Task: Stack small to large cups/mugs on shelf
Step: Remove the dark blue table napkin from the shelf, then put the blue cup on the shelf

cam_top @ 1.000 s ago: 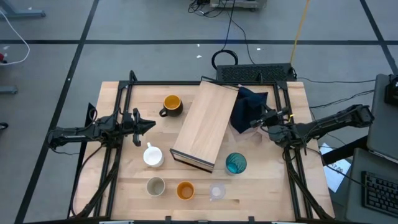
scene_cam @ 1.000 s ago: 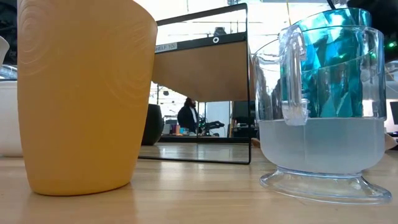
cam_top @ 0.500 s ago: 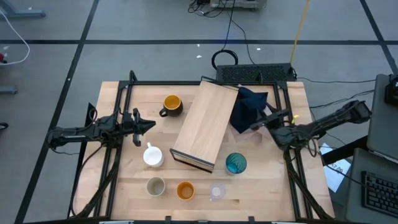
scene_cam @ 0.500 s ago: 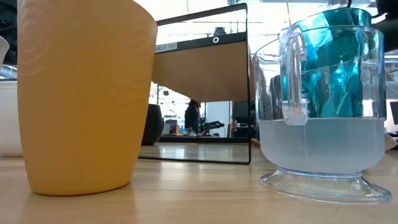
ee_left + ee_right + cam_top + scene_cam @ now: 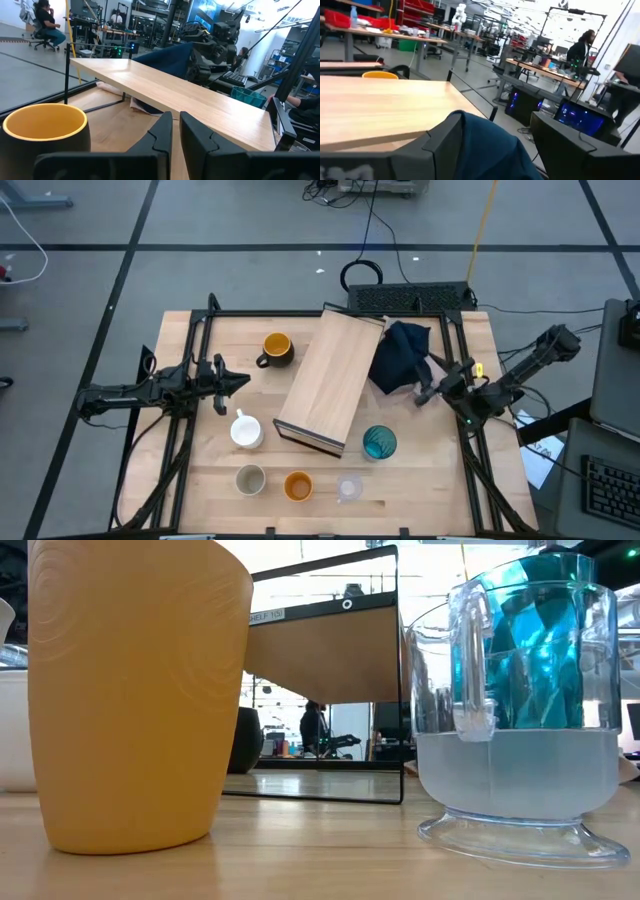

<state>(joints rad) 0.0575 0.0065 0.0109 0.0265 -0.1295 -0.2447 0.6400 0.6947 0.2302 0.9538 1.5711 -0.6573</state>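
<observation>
While nothing is yet gripped, the shelf (image 5: 332,380) lies as a long light-wood board slanting across the table's middle, its dark end edge toward six o'clock. It looks stiff and broad, too wide for one gripper to span, so it should serve as a fixed landing surface.

Around it stand the cups: the dark mug (image 5: 275,348) with yellow inside at its ten o'clock, the white mug (image 5: 245,430) at eight, the beige cup (image 5: 250,478), orange cup (image 5: 298,485) and small clear glass (image 5: 349,488) in a row toward six, and the teal tumbler (image 5: 379,443) just beside the shelf's near corner at five.

All are probably light and rigid. The glass looks slippery and breakable, best pinched across its rim or by its handle; the mugs offer handles or a wall-over-rim hold.

The left gripper (image 5: 222,381) hovers at nine o'clock, its fingers nearly touching and empty. The right gripper (image 5: 428,391) sits at three o'clock, fingers spread wide over the navy cloth (image 5: 400,354), holding nothing.
</observation>
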